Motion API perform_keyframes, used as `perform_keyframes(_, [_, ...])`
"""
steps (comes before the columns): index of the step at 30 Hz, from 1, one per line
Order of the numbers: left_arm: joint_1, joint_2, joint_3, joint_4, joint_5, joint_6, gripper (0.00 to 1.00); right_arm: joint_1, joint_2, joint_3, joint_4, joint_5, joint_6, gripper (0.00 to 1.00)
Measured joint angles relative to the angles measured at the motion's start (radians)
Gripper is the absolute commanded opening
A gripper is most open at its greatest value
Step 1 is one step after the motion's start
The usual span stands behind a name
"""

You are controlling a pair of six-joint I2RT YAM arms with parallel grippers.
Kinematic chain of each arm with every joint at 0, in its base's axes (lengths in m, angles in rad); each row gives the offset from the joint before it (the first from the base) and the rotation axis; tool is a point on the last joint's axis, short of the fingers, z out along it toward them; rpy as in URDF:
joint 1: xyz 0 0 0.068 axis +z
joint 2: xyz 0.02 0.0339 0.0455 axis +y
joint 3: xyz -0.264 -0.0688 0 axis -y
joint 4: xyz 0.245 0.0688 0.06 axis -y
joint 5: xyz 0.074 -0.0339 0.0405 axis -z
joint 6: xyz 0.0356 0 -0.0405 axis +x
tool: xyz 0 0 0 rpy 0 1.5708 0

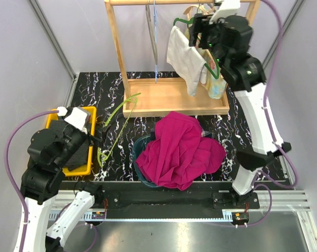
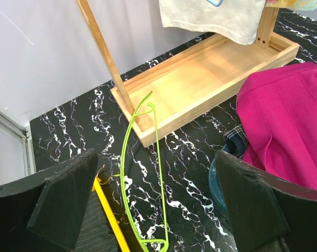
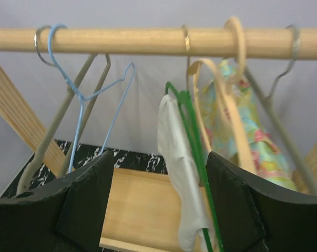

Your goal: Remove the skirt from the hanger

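- wooden rack (image 1: 169,100) — white skirt (image 3: 179,173) hangs under its rail, right half, on green hanger (image 3: 192,136)
- skirt long axis vertical, hem down
- right gripper (image 3: 159,210) spread wide, skirt and hanger between fingers, contact unclear
- left gripper (image 2: 155,210) released, empty — well above lime hanger (image 2: 128,173)

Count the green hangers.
2. A lime-green wire hanger lies on the black marbled table, one shoulder end at the wooden rack tray. A dark green hanger carrying white cloth sits below the wooden rod. Others may be hidden.
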Motion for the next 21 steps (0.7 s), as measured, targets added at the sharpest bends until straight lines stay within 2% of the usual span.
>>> perform_keyframes(7, [0.0,-0.007,-0.005,0.003,0.0,0.001,0.99,-0.032,0.127,0.0,-0.016,-0.12,0.045,0.76])
perform_keyframes(13, [0.0,-0.011,-0.014,0.005,0.0,0.001,0.99,-0.105,0.15,0.003,-0.015,-0.182,0.082,0.76])
perform_keyframes(21, [0.0,-0.016,-0.038,0.005,-0.002,0.001,0.99,-0.117,0.158,0.018,-0.004,-0.254,0.115,0.75])
